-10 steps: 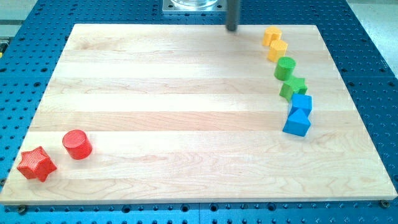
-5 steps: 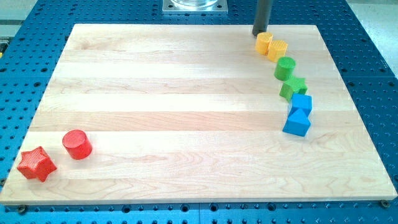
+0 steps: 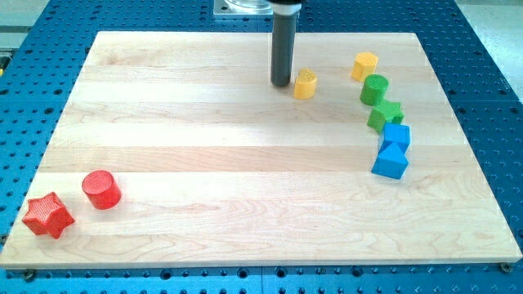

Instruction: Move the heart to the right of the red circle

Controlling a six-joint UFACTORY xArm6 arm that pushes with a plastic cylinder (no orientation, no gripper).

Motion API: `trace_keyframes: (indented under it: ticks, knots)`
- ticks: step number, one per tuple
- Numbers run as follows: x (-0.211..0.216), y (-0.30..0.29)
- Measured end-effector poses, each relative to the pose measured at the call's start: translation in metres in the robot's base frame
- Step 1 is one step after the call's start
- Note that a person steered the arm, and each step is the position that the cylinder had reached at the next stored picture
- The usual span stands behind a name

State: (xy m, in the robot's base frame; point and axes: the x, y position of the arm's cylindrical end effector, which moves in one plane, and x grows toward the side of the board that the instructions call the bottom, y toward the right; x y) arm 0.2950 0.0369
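The yellow heart [image 3: 305,84] lies on the wooden board [image 3: 245,163] in its upper middle, apart from the other blocks. My tip [image 3: 282,84] stands just to the heart's left, close to it or touching it. The red circle [image 3: 101,189] sits far off at the view's lower left, with a red star [image 3: 47,215] just left of and below it.
A curved row of blocks runs down the view's right side: a yellow hexagon [image 3: 365,65], a green circle [image 3: 375,88], a green star [image 3: 385,114] and two blue blocks [image 3: 397,135] [image 3: 390,161]. A blue perforated table surrounds the board.
My tip came from the top edge past the yellow blocks, then moved left and down. The yellow heart slid left and down, away from the yellow hexagon. The other blocks stayed put.
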Motion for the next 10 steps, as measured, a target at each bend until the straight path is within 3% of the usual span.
trace_keyframes:
  ticks: [1, 2, 3, 4, 5, 6, 8, 10]
  knots:
    - [-0.008, 0.040]
    - [0.030, 0.062]
    - [0.094, 0.028]
    - [0.121, -0.039]
    - [0.080, -0.028]
    - [0.096, -0.087]
    - [0.176, -0.120]
    - [0.217, -0.088]
